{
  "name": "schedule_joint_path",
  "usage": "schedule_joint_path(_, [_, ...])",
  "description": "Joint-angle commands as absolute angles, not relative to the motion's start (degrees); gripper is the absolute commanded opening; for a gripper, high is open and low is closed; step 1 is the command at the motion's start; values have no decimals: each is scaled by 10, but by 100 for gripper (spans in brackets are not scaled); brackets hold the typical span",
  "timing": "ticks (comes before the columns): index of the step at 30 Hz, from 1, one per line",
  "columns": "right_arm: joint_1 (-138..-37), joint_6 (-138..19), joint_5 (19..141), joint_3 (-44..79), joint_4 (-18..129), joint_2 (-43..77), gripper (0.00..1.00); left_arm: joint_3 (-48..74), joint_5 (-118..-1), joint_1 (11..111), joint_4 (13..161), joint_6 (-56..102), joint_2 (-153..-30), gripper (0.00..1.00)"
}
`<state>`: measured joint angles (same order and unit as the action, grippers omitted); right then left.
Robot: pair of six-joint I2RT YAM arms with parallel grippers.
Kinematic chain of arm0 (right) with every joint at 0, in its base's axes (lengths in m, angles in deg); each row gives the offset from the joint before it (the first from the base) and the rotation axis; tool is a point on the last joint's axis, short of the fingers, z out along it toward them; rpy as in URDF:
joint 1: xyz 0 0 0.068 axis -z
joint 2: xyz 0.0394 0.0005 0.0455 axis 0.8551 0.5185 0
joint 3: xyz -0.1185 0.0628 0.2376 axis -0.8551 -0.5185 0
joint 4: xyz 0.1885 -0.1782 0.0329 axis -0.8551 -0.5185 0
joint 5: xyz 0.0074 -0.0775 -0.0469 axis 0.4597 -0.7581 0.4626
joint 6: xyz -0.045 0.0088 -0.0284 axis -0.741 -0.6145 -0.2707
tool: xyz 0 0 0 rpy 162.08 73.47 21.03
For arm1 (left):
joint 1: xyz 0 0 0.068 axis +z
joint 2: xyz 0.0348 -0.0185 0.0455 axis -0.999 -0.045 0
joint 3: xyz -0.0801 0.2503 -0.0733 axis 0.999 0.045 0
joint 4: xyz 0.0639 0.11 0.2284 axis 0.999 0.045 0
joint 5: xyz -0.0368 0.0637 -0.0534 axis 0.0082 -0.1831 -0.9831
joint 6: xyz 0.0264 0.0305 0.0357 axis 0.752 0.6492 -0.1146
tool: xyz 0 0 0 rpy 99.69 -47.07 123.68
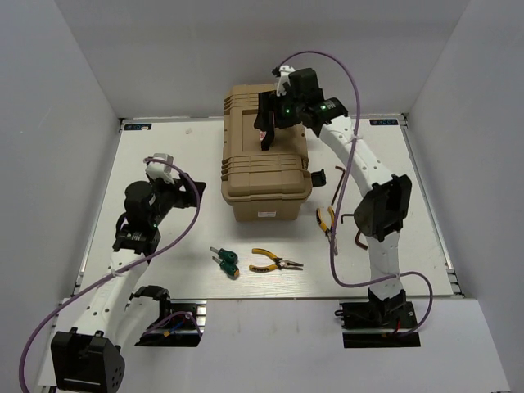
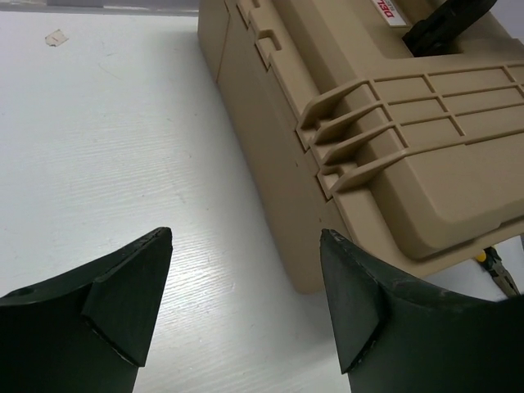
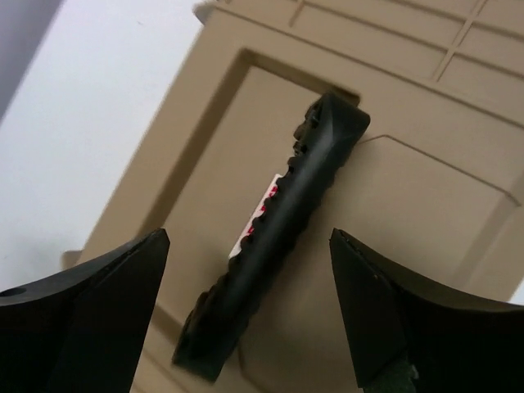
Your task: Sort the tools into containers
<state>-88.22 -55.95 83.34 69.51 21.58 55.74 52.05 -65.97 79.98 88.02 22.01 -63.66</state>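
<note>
You are poising the right gripper [image 3: 249,237], jaws wide, over the closed tan toolbox's [image 1: 266,184] black carry handle [image 3: 307,176], probably to open it. Your left gripper [image 2: 246,232], equally wide, is hovering beside its wall.

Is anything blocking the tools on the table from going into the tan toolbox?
Yes: the toolbox lid looks shut, so the pliers and screwdrivers in front of it cannot go in. The open right end effector hangs over its black handle.

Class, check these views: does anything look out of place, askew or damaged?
Nothing looks broken or spilled. The one oddity: the tan toolbox is shut, while pliers and two screwdrivers lie loose on the table in front of it.
</note>
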Motion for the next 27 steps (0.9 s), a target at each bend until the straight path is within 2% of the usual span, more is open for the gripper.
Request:
schedule_joint_path(1, [-889, -534, 749, 726, 215, 581, 83, 499, -680, 804, 874, 226, -633, 83])
schedule_joint_path(2, [-891, -533, 746, 728, 216, 584, 82, 499, -680, 804, 866, 226, -626, 83])
schedule_joint_path(5, [-896, -532, 736, 727, 209, 587, 66, 511, -699, 804, 835, 226, -619, 86])
schedule_joint_path(6, [-897, -531, 736, 726, 208, 586, 59, 511, -712, 804, 825, 219, -619, 87])
schedule_joint_path(7, [-900, -531, 736, 724, 207, 583, 46, 511, -720, 804, 819, 212, -619, 87])
schedule_joint_path(9, [-902, -534, 733, 727, 207, 575, 33, 487, -729, 804, 813, 212, -637, 87])
schedule_joint_path(10, [-905, -534, 734, 730, 203, 572, 30, 477, -739, 799, 813, 212, -647, 87])
schedule_joint_path(11, [-906, -534, 736, 731, 202, 570, 20, 468, -744, 799, 813, 207, -659, 87])
schedule_joint_path(14, [-914, -534, 745, 731, 201, 555, 5, 426, -758, 799, 807, 207, -701, 87])
schedule_joint_path(16, [-917, -532, 749, 730, 198, 542, 0, 406, -764, 799, 801, 207, -723, 87])
schedule_joint_path(23, [-926, -517, 783, 744, 197, 520, 2, 366, -790, 788, 801, 207, -775, 87])
schedule_joint_path(25, [-932, -520, 784, 742, 197, 517, 31, 366, -790, 788, 795, 207, -775, 87])
schedule_joint_path(26, [-933, -523, 782, 741, 195, 516, 52, 366, -790, 783, 795, 207, -775, 87])
schedule_joint_path(27, [-931, -529, 781, 740, 192, 516, 61, 359, -790, 783, 795, 207, -782, 87])
